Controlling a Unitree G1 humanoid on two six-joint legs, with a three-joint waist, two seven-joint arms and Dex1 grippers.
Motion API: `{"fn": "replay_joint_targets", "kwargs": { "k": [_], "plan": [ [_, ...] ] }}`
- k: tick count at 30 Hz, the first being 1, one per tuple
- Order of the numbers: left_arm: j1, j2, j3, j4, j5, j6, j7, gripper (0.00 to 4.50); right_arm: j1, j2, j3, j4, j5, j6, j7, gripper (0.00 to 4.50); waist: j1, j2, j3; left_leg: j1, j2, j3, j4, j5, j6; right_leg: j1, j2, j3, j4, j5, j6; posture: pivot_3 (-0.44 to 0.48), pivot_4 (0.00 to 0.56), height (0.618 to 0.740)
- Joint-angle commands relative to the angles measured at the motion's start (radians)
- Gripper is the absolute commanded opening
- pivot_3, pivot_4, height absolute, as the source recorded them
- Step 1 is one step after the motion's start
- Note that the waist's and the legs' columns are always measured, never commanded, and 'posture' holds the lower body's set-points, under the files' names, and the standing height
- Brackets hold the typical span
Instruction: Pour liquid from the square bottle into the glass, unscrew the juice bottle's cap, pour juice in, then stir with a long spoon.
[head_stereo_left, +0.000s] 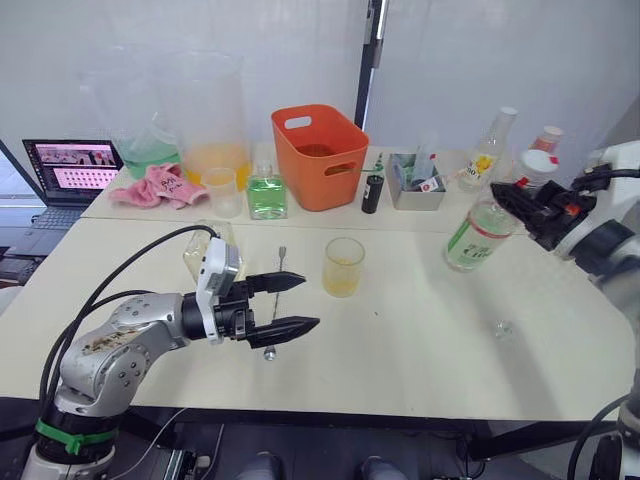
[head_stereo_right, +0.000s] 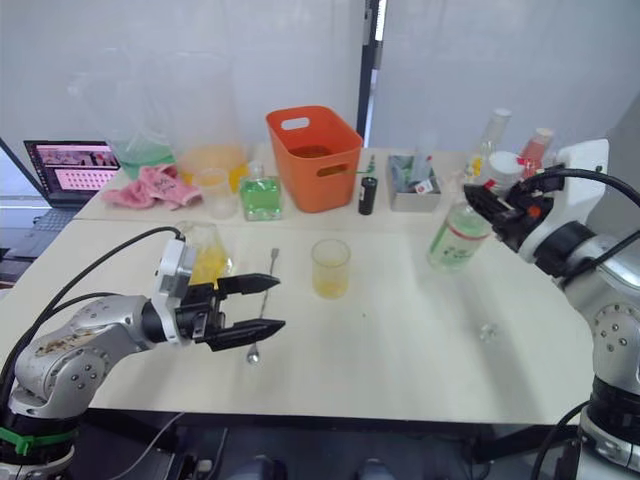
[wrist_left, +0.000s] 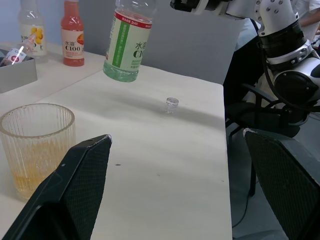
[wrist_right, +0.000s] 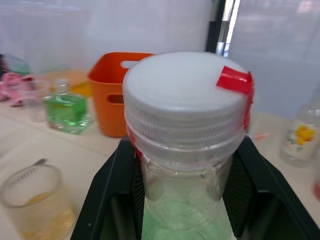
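- The right gripper (head_stereo_left: 512, 203) was clamped around the neck of the juice bottle (head_stereo_left: 478, 232), holding it tilted and lifted off the table (head_stereo_left: 420, 330), at about three o'clock from the glass (head_stereo_left: 343, 266).
- The white cap (wrist_right: 186, 97) with its red mark was on the bottle.
- The left gripper (head_stereo_left: 292, 305) hovered with its fingers spread wide and nothing between them, at seven o'clock from the glass.
- The glass held a little yellow liquid.
- The long spoon (head_stereo_right: 265, 300) lay flat on the table under the left gripper.
- The square bottle (head_stereo_right: 205, 252) stood at nine o'clock from the glass.

bright, even light with soft shadows; the cap (wrist_right: 187, 97) looms close, background behind it blurred.
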Motion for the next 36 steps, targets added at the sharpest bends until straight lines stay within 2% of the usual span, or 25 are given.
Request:
{"fn": "replay_joint_targets", "kwargs": {
  "k": [1,10,17,23,36],
  "plan": [
    [-0.040,0.000,0.005,0.027,0.012,-0.035,-0.035,4.50,-0.024,0.003,-0.013,-0.122,0.137,0.026,0.007,1.49,0.001,0.000,0.000,0.000,0.000,0.000,0.000,0.000,0.000,0.000,0.000,0.000,0.000,0.000,0.000,0.000,0.150,0.739],
    [-0.016,0.045,0.022,0.060,0.038,-0.051,-0.106,4.50,-0.055,0.067,0.165,-0.229,0.284,0.037,-0.007,1.49,-0.001,0.000,0.000,-0.001,0.000,0.000,0.000,0.000,0.000,-0.002,0.000,0.000,0.000,0.000,0.000,0.000,0.150,0.739],
    [0.039,0.090,0.028,0.049,0.061,-0.074,-0.149,4.50,-0.073,0.102,0.379,-0.224,0.176,-0.015,0.088,1.49,0.002,0.000,0.000,-0.007,0.001,-0.001,0.000,0.000,0.000,-0.008,0.000,0.000,0.001,0.000,0.000,0.000,0.150,0.739],
    [0.057,0.094,0.030,0.037,0.071,-0.084,-0.152,4.50,-0.019,0.103,0.542,-0.200,0.010,-0.119,0.210,1.49,0.005,-0.001,0.000,-0.008,0.000,-0.001,0.001,0.000,0.000,-0.008,0.000,-0.001,0.001,0.000,0.000,0.000,0.150,0.739],
    [0.063,0.108,0.019,0.023,0.091,-0.109,-0.178,4.50,0.030,0.125,0.613,-0.088,-0.160,-0.296,0.393,1.49,0.001,-0.001,0.000,-0.008,0.001,-0.001,0.001,0.000,0.000,-0.008,0.001,-0.002,0.001,0.000,0.000,0.000,0.150,0.739]
  ]
}}
